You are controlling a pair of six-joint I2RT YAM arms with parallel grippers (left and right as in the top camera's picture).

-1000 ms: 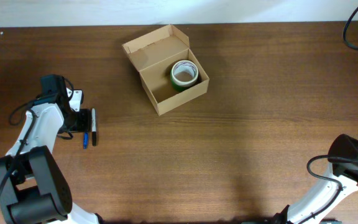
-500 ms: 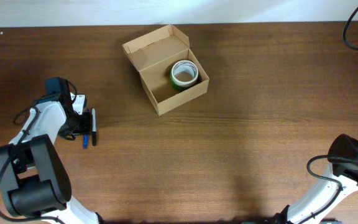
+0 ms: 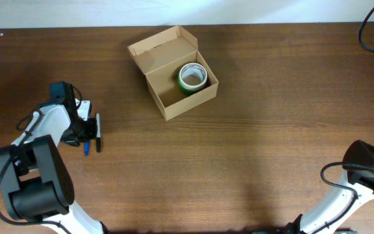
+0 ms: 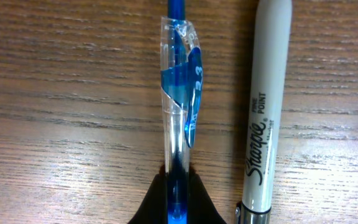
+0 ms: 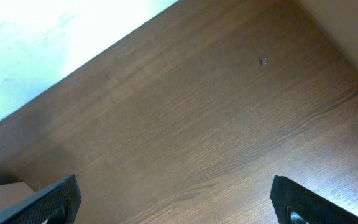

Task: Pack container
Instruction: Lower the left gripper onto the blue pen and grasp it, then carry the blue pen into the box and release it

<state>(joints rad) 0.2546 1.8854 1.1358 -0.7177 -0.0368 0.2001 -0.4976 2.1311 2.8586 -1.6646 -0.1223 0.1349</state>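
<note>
Your left gripper [image 4: 178, 186] is clenched on the blue pen [image 4: 180, 93]: in the left wrist view its two dark fingertips [image 4: 157, 196] press against either side of the clear barrel at the bottom of the frame. The pen lies flat on the wooden table [image 3: 271, 130], its blue clip facing up. Just beside it, and roughly parallel, lies a grey Sharpie marker [image 4: 267, 106] with its fine-point lettering readable; the two do not touch. From overhead, you see this pair at the table's left side, under the end of your left arm. The container [image 3: 167, 55] sits well apart from them, near the back middle of the table, turned at an angle, with its flap lid hinged open and standing up on the back-left side. A green tape roll [image 3: 192, 77] sits inside, in the right-hand part. Your right gripper [image 5: 176, 199] is released, its fingers spread wide over bare wood.
</note>
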